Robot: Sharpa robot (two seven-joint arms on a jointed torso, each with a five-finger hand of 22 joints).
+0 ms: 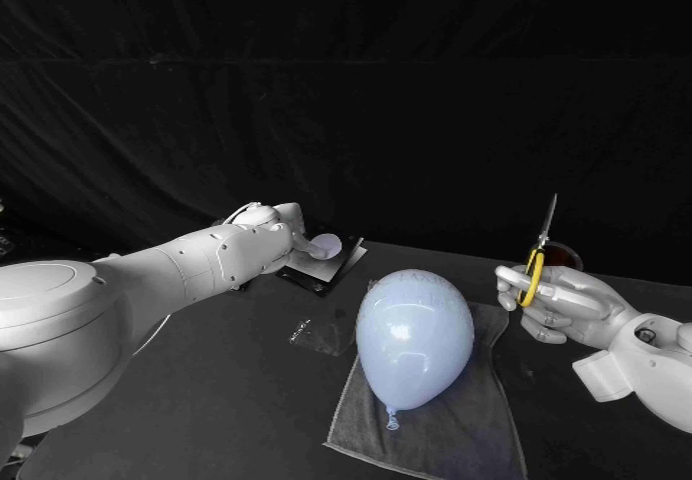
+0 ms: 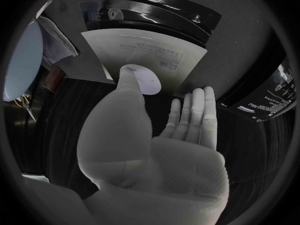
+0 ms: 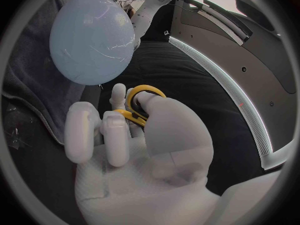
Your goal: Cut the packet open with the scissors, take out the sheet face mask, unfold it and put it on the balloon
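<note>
as the grey towel (image 1: 462, 440) lies under the balloon (image 1: 414, 335), left hand (image 1: 274, 235) sits back-left of the balloon, thumb on the pale packet (image 1: 332, 265), fingers straight, can't tell if it grips. right hand (image 1: 562, 300), right of the balloon, fingers closed round the yellow-handled scissors (image 1: 535, 272), blades up.

- The left arm (image 1: 188, 262) comes in from 9 o'clock and stretches toward 2 o'clock.
- The left robot hand (image 1: 281, 232) has its fingers (image 2: 194, 110) straight and close together, with the thumb tip touching the packet (image 2: 150, 47). I cannot tell whether it pinches the packet.
- The right arm (image 1: 649, 370) enters from 4 o'clock, its forearm angled toward 10 o'clock.
- The right robot hand (image 1: 565, 303) grips the scissors (image 1: 537, 262) by the yellow handles, with the blades pointing to 12 o'clock.
</note>
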